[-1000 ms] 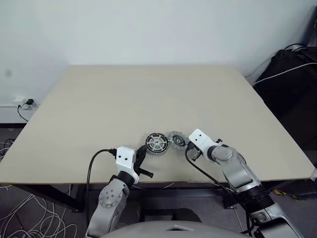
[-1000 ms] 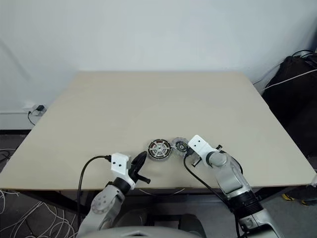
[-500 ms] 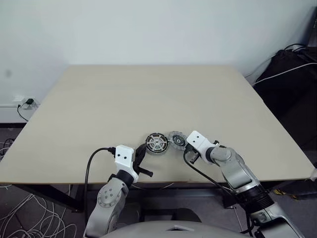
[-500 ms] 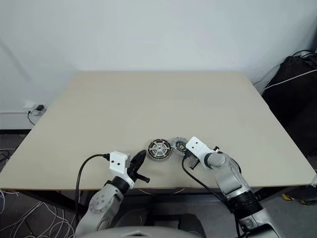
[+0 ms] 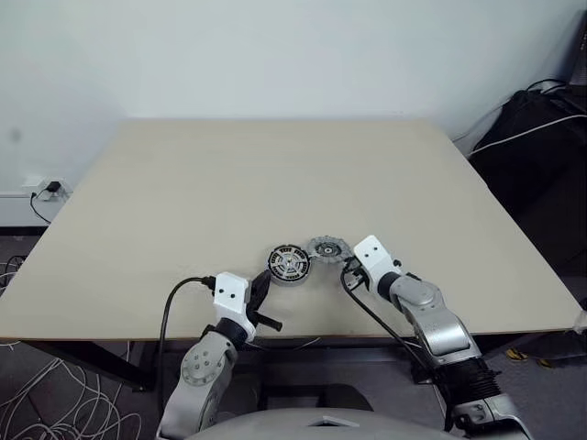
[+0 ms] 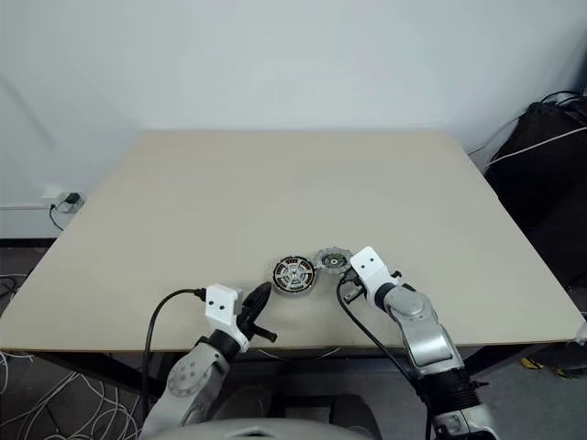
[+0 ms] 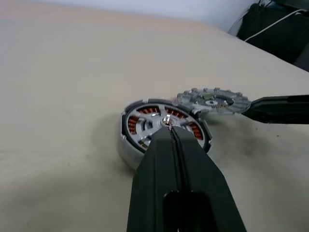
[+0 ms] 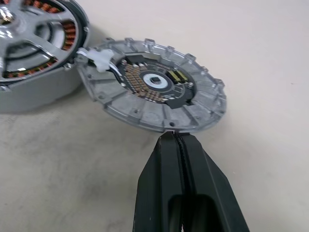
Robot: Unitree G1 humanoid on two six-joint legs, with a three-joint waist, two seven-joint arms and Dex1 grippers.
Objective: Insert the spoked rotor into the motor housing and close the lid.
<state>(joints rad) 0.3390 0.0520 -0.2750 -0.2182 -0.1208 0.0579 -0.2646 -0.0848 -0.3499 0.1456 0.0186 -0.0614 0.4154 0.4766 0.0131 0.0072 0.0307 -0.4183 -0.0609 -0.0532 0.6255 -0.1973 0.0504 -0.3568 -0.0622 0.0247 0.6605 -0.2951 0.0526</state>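
Note:
The spoked rotor [image 7: 144,126] sits inside the motor housing [image 7: 124,153], and copper windings show between its silver spokes. The lid [image 8: 154,92], a grey disc with a toothed rim, lies tilted beside it, one edge resting on the housing's rim. My right gripper [image 8: 175,137] is shut, its tips pressed against the lid's near edge. My left gripper [image 7: 169,129] is shut too, its tips at the housing's left edge. In the left eye view the housing [image 5: 289,264] and the lid [image 5: 326,247] lie near the table's front edge, between my two grippers.
The beige table [image 5: 275,174] stretches far behind the parts. Its front edge is close below my wrists. A black bag with cables [image 5: 541,128] stands past the table's right side. Loose cables [image 5: 37,394] lie on the floor at the left.
My right gripper has rolled and edged back and up against the lid. The lid has tipped up and slid a little back, onto the housing's rim. The left gripper has stayed put.

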